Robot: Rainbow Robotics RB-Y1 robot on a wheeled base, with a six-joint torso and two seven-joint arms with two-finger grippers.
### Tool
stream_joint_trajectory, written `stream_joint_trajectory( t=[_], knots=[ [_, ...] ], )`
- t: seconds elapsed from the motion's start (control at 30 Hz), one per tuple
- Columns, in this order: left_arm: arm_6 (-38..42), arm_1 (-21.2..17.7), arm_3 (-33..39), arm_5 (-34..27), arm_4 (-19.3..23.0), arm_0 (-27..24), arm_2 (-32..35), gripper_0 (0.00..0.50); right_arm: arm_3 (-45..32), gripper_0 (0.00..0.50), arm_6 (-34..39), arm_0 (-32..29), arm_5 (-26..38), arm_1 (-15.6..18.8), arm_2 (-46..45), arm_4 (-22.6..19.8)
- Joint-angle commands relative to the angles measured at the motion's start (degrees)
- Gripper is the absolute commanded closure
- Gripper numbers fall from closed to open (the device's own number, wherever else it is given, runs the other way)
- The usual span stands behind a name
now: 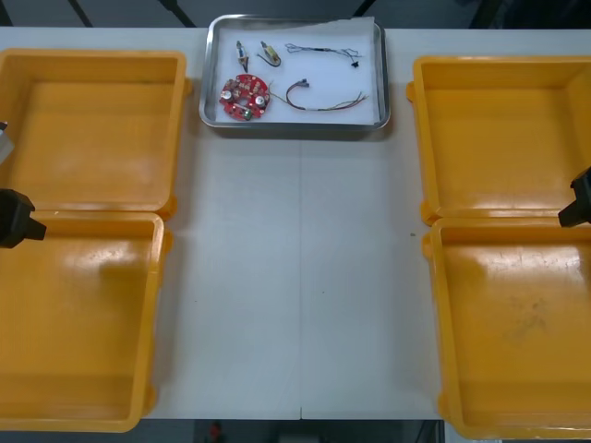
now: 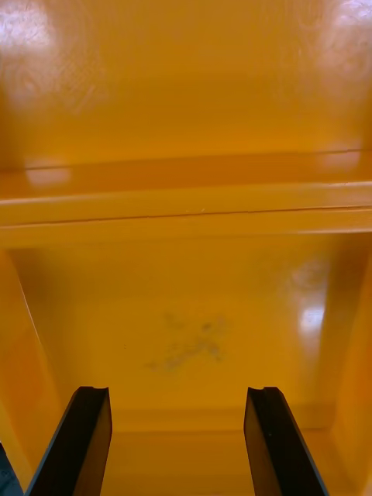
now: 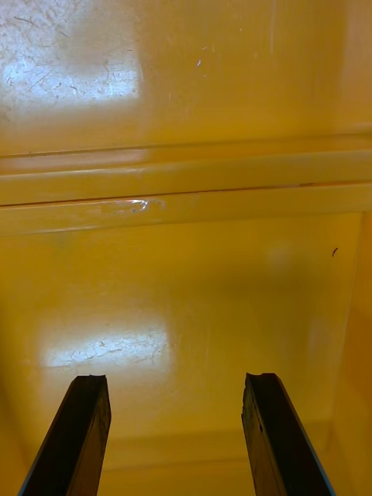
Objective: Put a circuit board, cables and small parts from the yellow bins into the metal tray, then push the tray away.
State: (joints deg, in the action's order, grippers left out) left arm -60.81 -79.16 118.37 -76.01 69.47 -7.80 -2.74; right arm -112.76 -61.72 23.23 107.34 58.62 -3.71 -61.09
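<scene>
Since far metal tray (image 1: 211,76) holds circuit board (image 1: 244,97), cables (image 1: 323,105), small parts (image 1: 269,53), task looks done; left gripper (image 3: 174,381), right gripper (image 2: 178,391) released over bins (image 1: 92,129).

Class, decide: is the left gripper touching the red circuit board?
Apart. Front view: left gripper over the left yellow bins, circuit board far off in the metal tray.

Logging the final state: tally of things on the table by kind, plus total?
bins: 4
tray: 1
board: 1
cables: 2
small parts: 2
Total: 10
</scene>
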Motion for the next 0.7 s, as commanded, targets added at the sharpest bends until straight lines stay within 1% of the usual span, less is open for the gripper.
stream_joint_trajectory(
  t=[0.03, 0.7],
  knots=[
    [4.3, -0.38, 0.19, -0.19, 0.31, 0.95, 0.11, 0.0, -3.08, 0.0, 2.75, -1.78, 0.51, 1.41, -1.74, 1.58],
    [4.3, -0.38, 0.19, -0.19, 0.31, 0.95, 0.11, 0.0, -3.08, 0.0, 2.75, -1.78, 0.51, 1.41, -1.74, 1.58]
  ],
)
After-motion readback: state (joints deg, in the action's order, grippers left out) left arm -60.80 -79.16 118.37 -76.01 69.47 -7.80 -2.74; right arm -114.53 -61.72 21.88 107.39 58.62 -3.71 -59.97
